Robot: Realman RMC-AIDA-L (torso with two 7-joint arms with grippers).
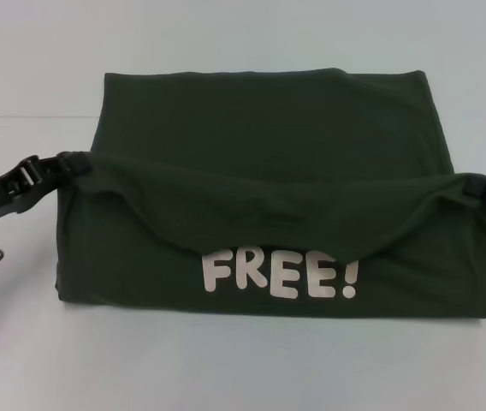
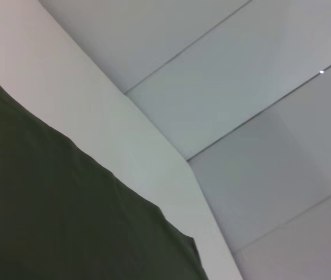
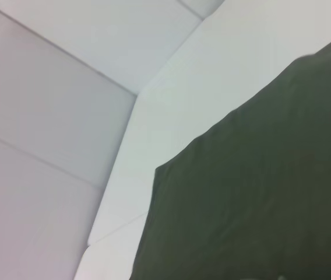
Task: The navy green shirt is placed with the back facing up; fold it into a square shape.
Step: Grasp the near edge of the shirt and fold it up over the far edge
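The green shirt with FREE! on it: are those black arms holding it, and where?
Yes. The left tool and right tool each grip one end of a folded edge of the navy green shirt, lifted so it sags between them.

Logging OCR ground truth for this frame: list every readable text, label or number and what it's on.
"FREE!": cream-white block lettering on the navy green shirt, on the layer exposed under the sagging fold held up between the left gripper and the right gripper.
No other text, brand or number is readable in the head view or either wrist view.
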